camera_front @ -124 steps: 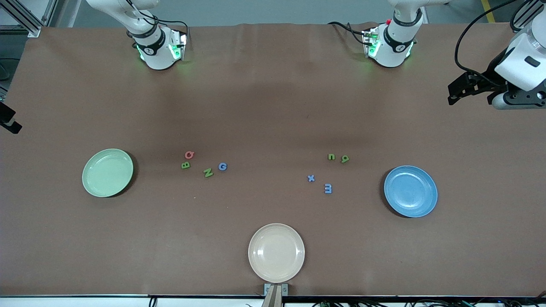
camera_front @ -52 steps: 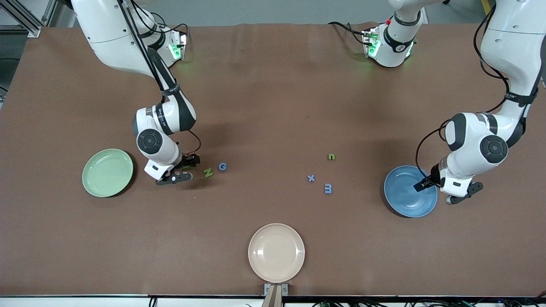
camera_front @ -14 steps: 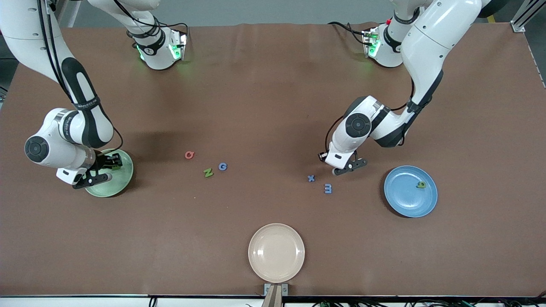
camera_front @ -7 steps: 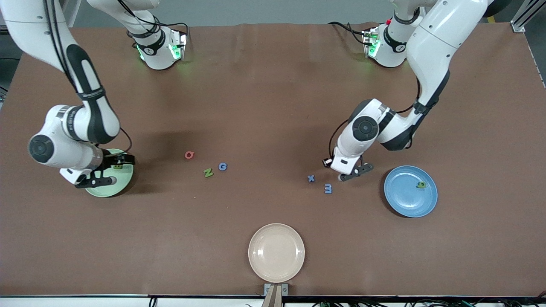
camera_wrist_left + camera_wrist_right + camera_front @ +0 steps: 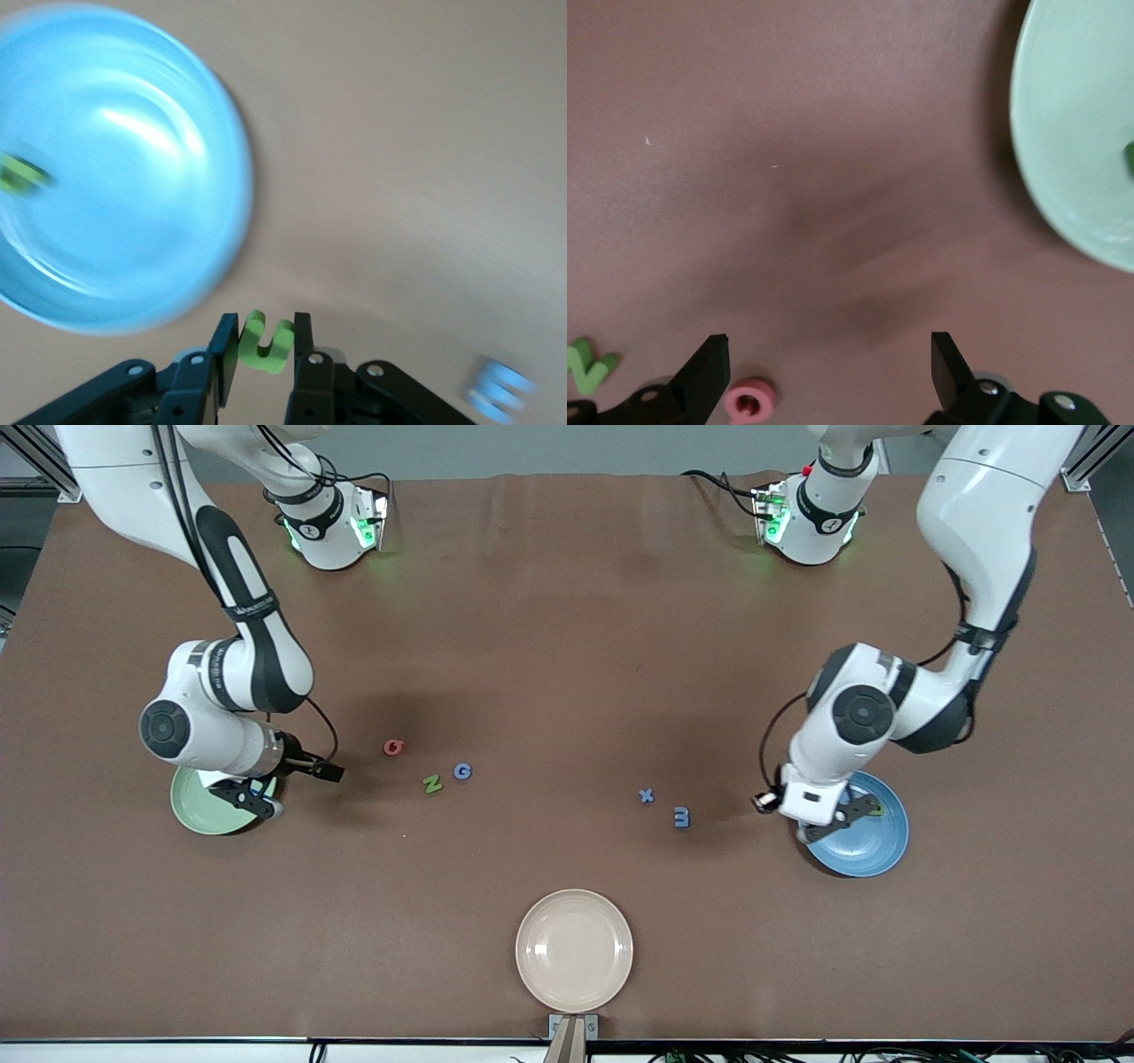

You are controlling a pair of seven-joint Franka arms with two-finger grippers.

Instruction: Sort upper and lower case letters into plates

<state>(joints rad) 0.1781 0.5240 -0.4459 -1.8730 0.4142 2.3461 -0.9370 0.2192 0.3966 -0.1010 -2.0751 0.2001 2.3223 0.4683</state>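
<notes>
Left pincer [image 5: 261,350] is pinching a small green lower-case n [image 5: 266,343] between its two fingers, jaws drawn nearly together on the letter's sides, and it is hanging over the edge of the blue plate [image 5: 873,850] that faces the desk's middle. Inside that plate, just past the pincer, a green letter [image 5: 22,173] is already lying. To do this drop well, the pincer should be travelling further in over the plate's bowl before the jaws part, since from the left wrist view the n is sitting over bare desk [image 5: 567,646] just outside the rim, not over the blue. Releasing low would keep the light foam letter from bouncing out or landing on its neighbour.

Right pincer [image 5: 283,784] is standing wide open and holding nothing, over the desk just beside the pale green plate [image 5: 199,815], on the side toward the loose capitals. A dark green letter [image 5: 1130,158] is showing well inside the plate in the right wrist view. Closest ahead of its fingers is the red letter [image 5: 394,747], with the green N [image 5: 431,783] and blue G [image 5: 462,771] beside it. Between the two pincers, nearer the left one, the blue x [image 5: 647,795] and blue m [image 5: 681,817] are waiting on the desk. A cream plate [image 5: 574,950] is sitting unused, well apart from both pincers.
</notes>
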